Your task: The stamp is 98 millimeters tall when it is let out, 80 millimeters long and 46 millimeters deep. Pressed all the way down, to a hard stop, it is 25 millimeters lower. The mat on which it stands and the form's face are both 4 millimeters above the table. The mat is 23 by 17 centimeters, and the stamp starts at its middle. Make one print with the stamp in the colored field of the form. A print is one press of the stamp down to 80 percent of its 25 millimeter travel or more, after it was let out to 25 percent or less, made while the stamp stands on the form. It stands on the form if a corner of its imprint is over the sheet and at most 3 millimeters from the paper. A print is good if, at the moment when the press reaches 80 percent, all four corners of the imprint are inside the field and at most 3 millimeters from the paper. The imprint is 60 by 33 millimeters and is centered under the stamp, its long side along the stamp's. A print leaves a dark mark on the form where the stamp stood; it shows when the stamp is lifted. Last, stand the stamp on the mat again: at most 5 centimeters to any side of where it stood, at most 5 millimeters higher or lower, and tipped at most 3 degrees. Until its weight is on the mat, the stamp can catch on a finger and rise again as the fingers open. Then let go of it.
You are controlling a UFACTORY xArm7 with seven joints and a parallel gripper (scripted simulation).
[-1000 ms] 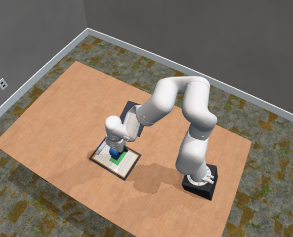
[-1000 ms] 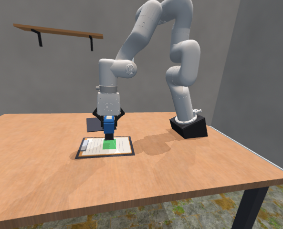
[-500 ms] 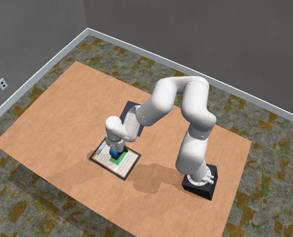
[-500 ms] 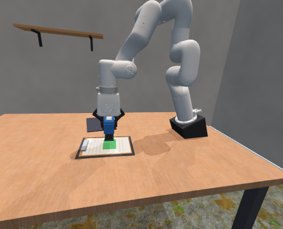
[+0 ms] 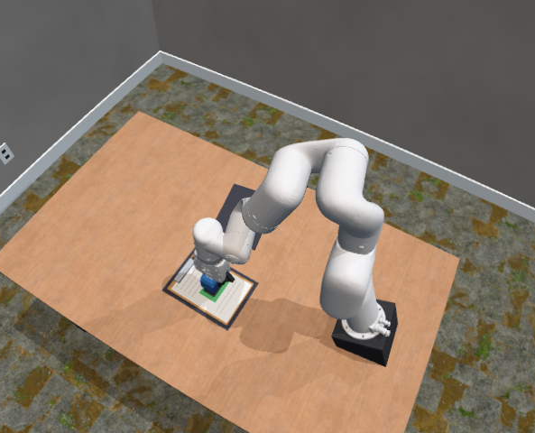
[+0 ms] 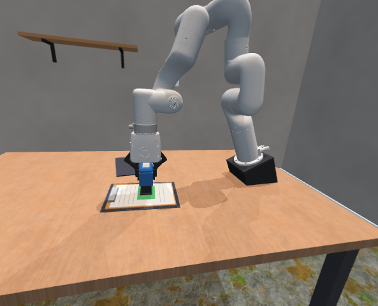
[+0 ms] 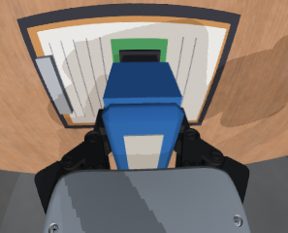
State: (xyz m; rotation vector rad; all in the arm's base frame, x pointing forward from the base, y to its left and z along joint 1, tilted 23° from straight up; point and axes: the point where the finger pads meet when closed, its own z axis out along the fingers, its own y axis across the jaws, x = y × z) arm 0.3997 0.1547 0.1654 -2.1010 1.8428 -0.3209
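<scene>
My gripper [image 6: 145,168] [image 7: 141,106] [image 5: 214,275] is shut on the blue stamp [image 6: 145,177] [image 7: 143,87] [image 5: 207,281], holding its upper body from both sides. The stamp stands upright with its black foot [image 6: 145,190] [image 5: 209,294] on the green field [image 6: 151,196] [image 7: 140,46] of the white form [image 6: 164,194] [image 7: 80,58] [image 5: 232,300]. Green shows around the foot on the near and both side edges. The form lies on a dark-rimmed clipboard. The dark mat [image 6: 121,166] [image 5: 232,198] lies behind the form, partly hidden by the arm, and has no stamp on it.
The arm's black base [image 6: 252,169] [image 5: 365,337] stands at the table's right side. A grey clip [image 6: 113,192] [image 7: 52,82] sits on the form's left end. A wall shelf [image 6: 76,41] hangs behind the table.
</scene>
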